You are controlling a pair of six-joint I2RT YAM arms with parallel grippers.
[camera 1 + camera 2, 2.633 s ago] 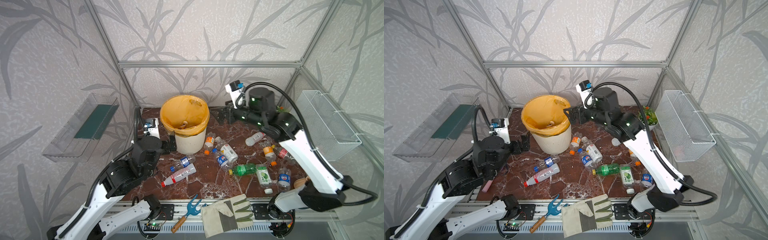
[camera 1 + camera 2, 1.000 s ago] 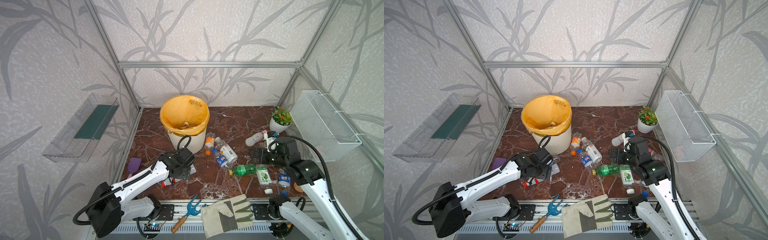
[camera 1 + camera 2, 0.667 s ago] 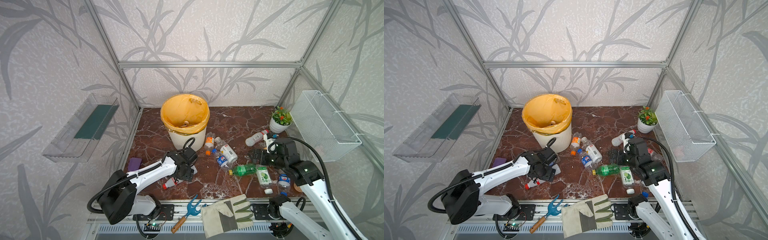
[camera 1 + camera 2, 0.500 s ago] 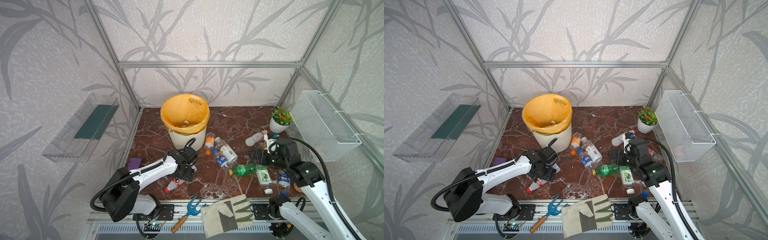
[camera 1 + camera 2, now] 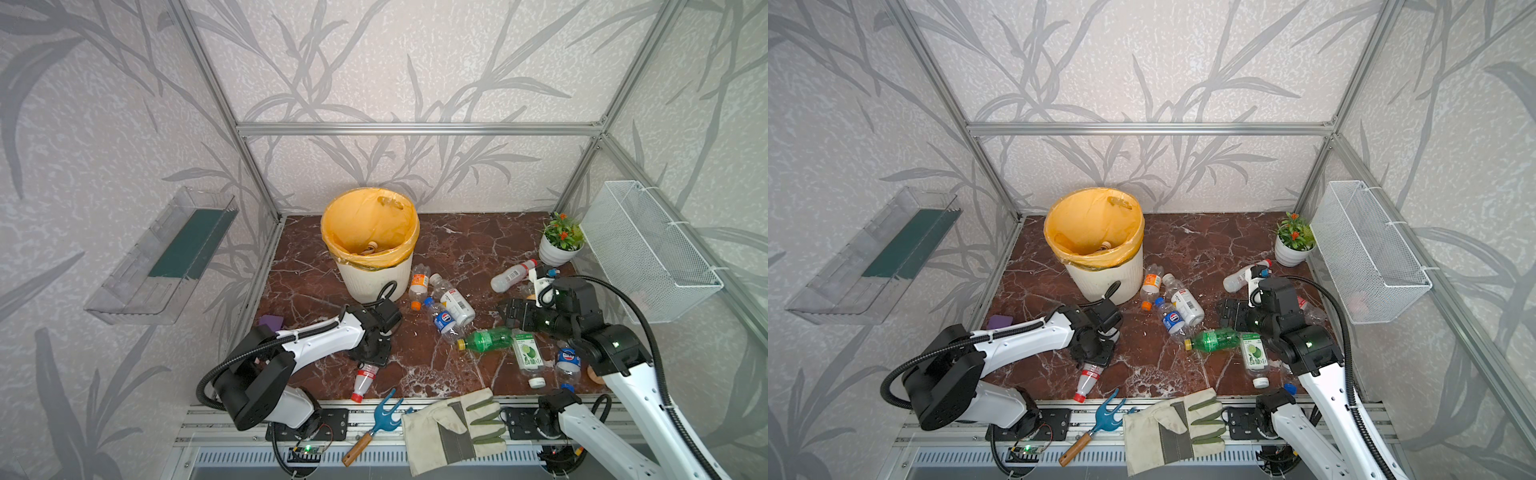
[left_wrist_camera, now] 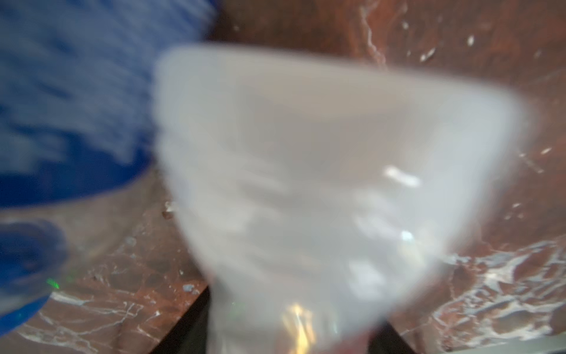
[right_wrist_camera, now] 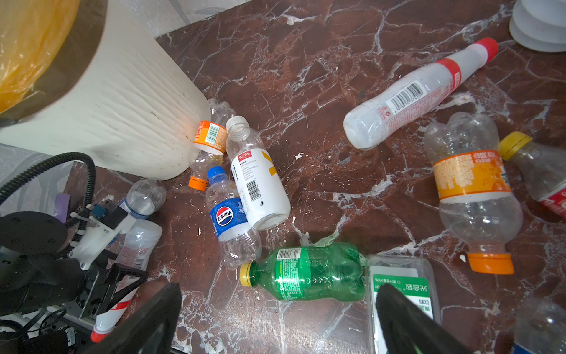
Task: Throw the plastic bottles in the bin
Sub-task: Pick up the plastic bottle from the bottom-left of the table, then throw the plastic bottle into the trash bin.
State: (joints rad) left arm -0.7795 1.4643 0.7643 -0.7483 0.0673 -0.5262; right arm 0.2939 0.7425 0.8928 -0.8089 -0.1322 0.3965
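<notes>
The left jaws straddle the middle of a red-cap bottle (image 5: 365, 377) lying on the worktop (image 5: 457, 245). Whether they pinch it or stand loose I cannot tell. The bin (image 5: 376, 284) stands near, beyond them. The right jaws gape wide, grasping nothing, above the worktop. A green bottle (image 7: 309, 269) lies just ahead of them, with other bottles (image 7: 257, 184) scattered beyond.
</notes>
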